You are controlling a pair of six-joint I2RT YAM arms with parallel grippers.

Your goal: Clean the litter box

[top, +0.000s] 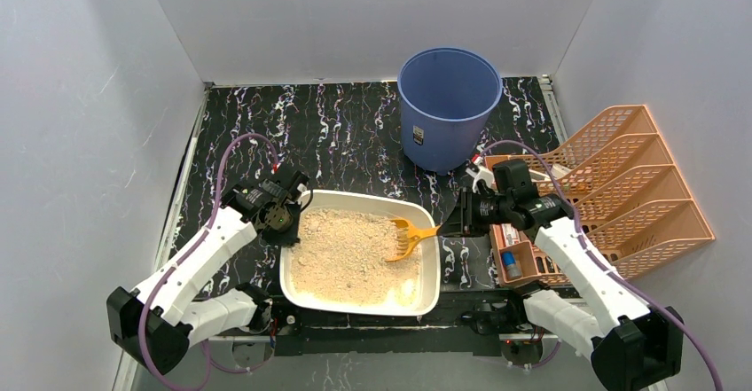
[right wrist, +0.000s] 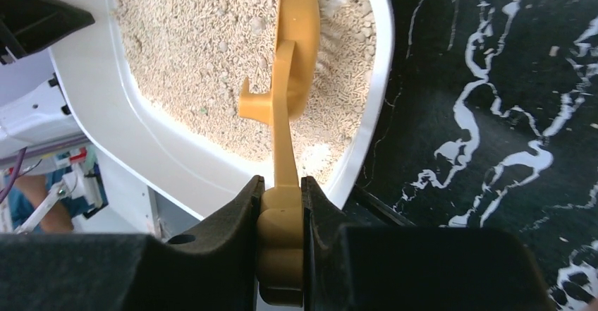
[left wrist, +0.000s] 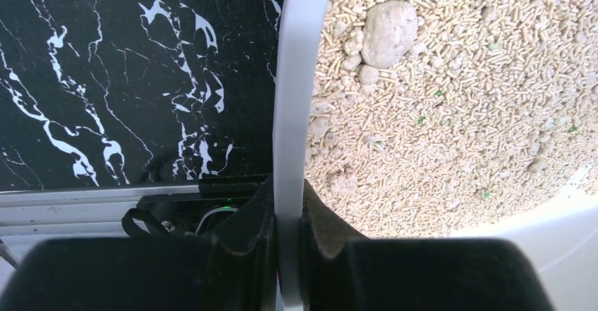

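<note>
The litter box (top: 429, 231) is a shallow white tray of tan litter at the front middle of the table. My left gripper (top: 285, 222) is shut on its left rim (left wrist: 290, 113), one finger outside and one inside. A grey clump (left wrist: 388, 23) lies in the litter near that rim. My right gripper (top: 454, 222) is shut on the handle of a yellow scoop (top: 406, 236); the scoop head rests in the litter near the box's right side. In the right wrist view the scoop (right wrist: 296, 36) lies edge-on over the litter.
A tall blue bucket (top: 448, 107) stands behind the box at the back. An orange-pink lattice rack (top: 621, 187) lies at the right, close to my right arm. Grey walls close in the table on three sides.
</note>
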